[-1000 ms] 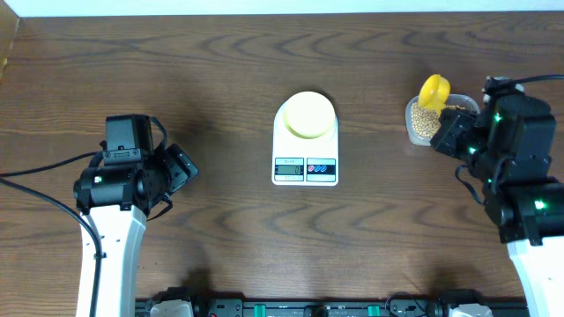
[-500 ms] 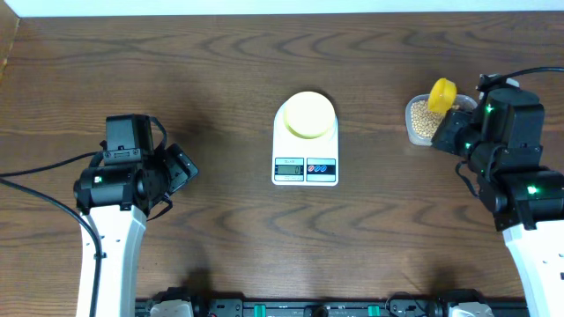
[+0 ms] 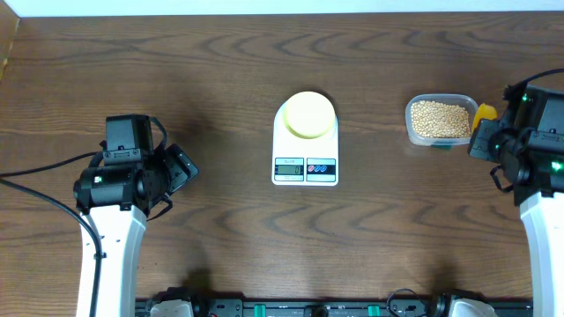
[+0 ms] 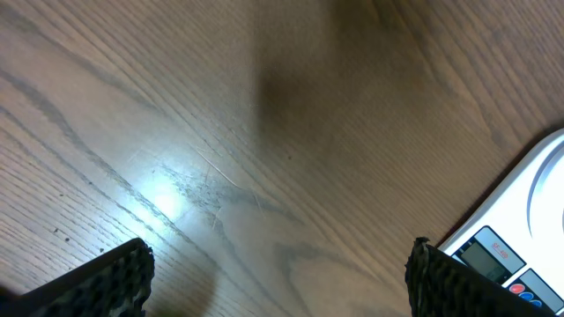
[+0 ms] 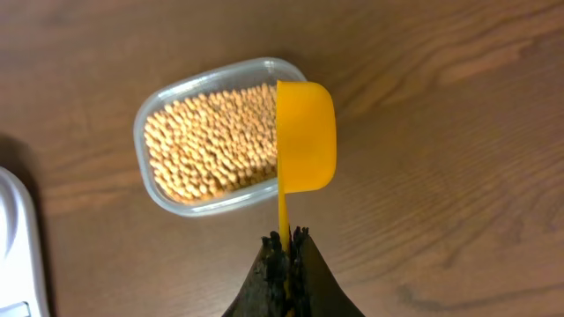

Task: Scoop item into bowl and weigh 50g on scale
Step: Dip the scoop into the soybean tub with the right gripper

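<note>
The item, a pile of small tan beans [image 3: 438, 120], fills a clear plastic container [image 5: 155, 176] at the right of the table. A yellow scoop [image 5: 306, 136] hangs over the container's right edge, turned on its side. No beans show in it. My right gripper [image 5: 287, 242] is shut on the scoop's thin handle. The pale-yellow bowl [image 3: 308, 114] sits on the white scale [image 3: 306, 165] in the middle, and it looks empty. My left gripper [image 3: 181, 167] stands open over bare wood to the left of the scale [image 4: 520, 238], with nothing between its fingers [image 4: 123, 273].
The wooden table [image 3: 220, 70] spreads wide around the scale. A dark rail with fittings [image 3: 300, 308] runs along the near edge. The table's far edge [image 3: 282, 12] lies beyond the bowl.
My right gripper has drawn back to the right with the scoop, from above the beans to the container's right edge. The left arm has not moved.
</note>
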Controlling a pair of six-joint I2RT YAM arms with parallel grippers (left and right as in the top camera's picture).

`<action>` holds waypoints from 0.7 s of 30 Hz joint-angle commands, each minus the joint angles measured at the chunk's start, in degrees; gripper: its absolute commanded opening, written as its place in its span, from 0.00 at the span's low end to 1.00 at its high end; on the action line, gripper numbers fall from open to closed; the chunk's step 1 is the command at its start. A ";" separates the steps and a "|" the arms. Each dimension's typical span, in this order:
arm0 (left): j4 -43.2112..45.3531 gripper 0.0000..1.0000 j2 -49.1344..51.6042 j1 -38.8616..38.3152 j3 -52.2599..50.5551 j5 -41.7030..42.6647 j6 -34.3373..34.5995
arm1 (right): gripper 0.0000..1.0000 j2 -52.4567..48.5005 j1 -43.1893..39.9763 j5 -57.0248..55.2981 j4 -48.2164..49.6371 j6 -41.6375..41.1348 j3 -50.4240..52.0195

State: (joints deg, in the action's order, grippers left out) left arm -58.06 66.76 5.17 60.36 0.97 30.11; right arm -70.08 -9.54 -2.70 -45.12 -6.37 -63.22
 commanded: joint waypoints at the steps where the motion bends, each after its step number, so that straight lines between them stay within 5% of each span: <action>1: -0.15 0.93 0.28 0.28 -0.13 -0.52 -0.52 | 0.01 -2.38 -0.55 1.99 0.26 2.82 -0.74; 21: -0.15 0.93 0.28 0.28 -0.13 -0.52 -0.52 | 0.01 -14.51 -0.52 11.93 8.02 2.51 -0.28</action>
State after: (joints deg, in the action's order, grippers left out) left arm -58.08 66.76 5.17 60.36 0.97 30.11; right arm -82.83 -9.91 5.56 -36.86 -4.45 -63.22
